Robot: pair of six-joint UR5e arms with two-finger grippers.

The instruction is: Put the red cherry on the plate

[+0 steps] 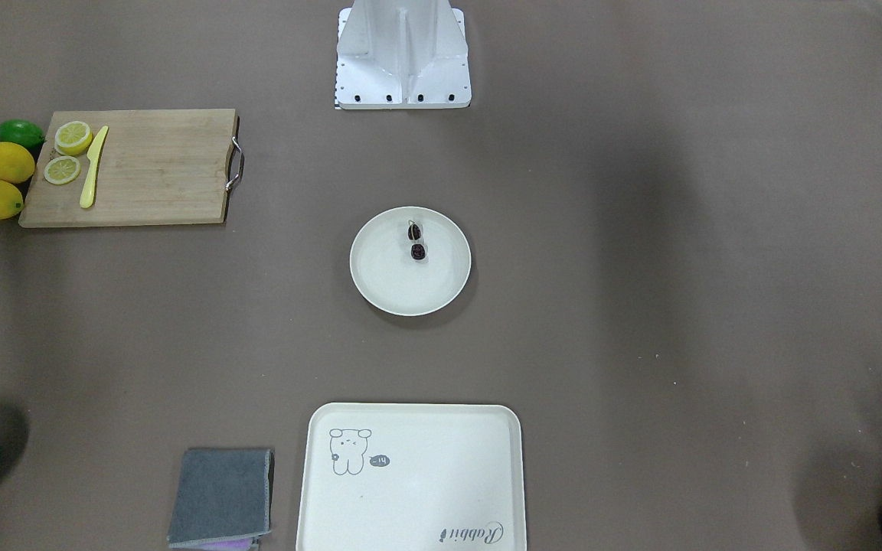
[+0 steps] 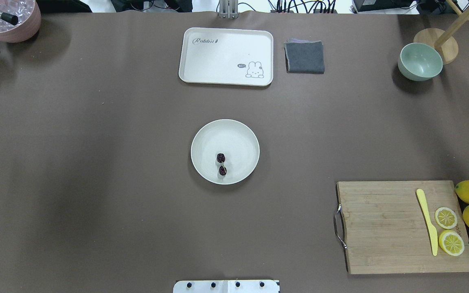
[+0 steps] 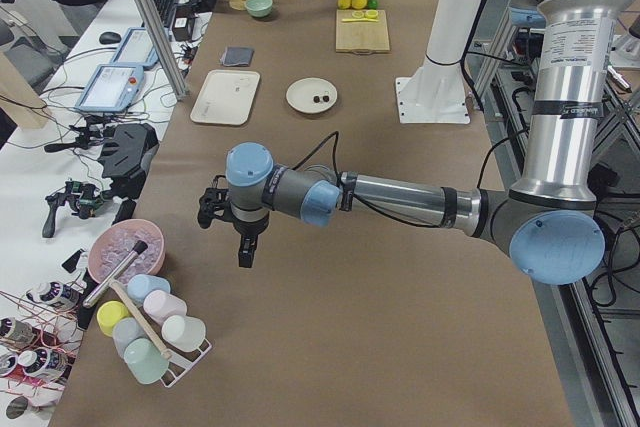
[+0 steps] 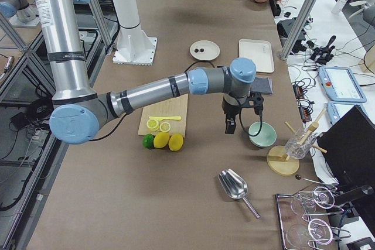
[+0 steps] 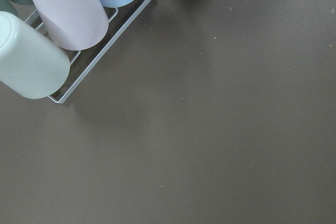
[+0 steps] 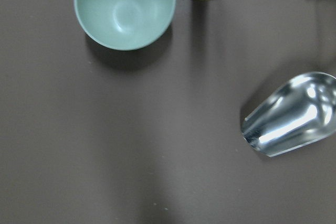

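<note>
The red cherry (image 1: 416,241) (image 2: 221,163), two tiny dark fruits joined by stems, lies inside the round cream plate (image 1: 380,285) (image 2: 240,136) at the table's middle, toward the robot's side of the dish. Neither gripper is near it. My left gripper (image 3: 245,247) hangs over bare table at the left end, beside the cup rack; only this side view shows it, so I cannot tell its state. My right gripper (image 4: 230,126) hangs at the right end by the green bowl, and I cannot tell whether it is open or shut.
A rabbit-print tray (image 2: 226,57) and grey cloth (image 2: 304,57) lie at the far edge. A cutting board (image 2: 397,228) with lemon slices and a yellow knife, lemons and a lime sit right. Green bowl (image 6: 124,8), metal scoop (image 6: 291,116), cup rack (image 5: 58,35).
</note>
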